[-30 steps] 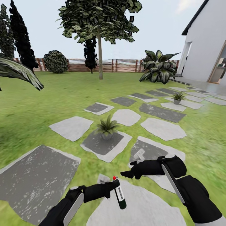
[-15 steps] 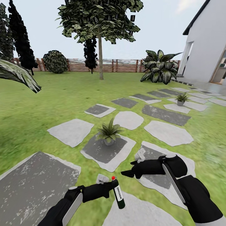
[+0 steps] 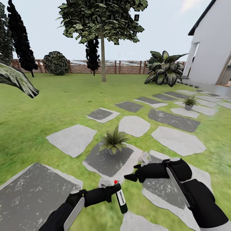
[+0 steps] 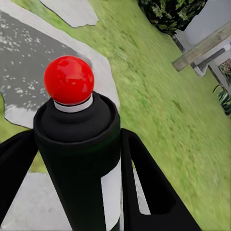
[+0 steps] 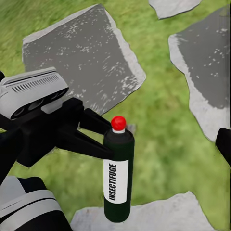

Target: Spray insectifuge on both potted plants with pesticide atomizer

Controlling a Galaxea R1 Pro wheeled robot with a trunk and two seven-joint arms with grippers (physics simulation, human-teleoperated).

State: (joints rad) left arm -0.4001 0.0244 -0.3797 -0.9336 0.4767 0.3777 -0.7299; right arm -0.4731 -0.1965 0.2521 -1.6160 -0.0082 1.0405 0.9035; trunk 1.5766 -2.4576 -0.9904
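Head view: left gripper (image 3: 113, 191) clamps pesticide atomizer (image 3: 121, 200); right gripper (image 3: 129, 176) narrow, atomizer ahead.

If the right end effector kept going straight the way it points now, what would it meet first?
Probably the black spray bottle with the red tip, which stands dead ahead in the right wrist view, clamped in the left end effector; depth is uncertain.

Both arms are matte black w/ rounded, chunky links. Left arm (image 3: 64, 213) has a flat white strip along the forearm and a grey cap at the wrist joint. Right arm (image 3: 199, 199) is bulkier, same white strip plus a grey cap on its round joint. Fingers (image 3: 131, 176) are thin black tapered wedges. Wrist cam (image 5: 33, 94) is a white-grey box w/ fine slotted vents and dark oval lenses on a black bracket.
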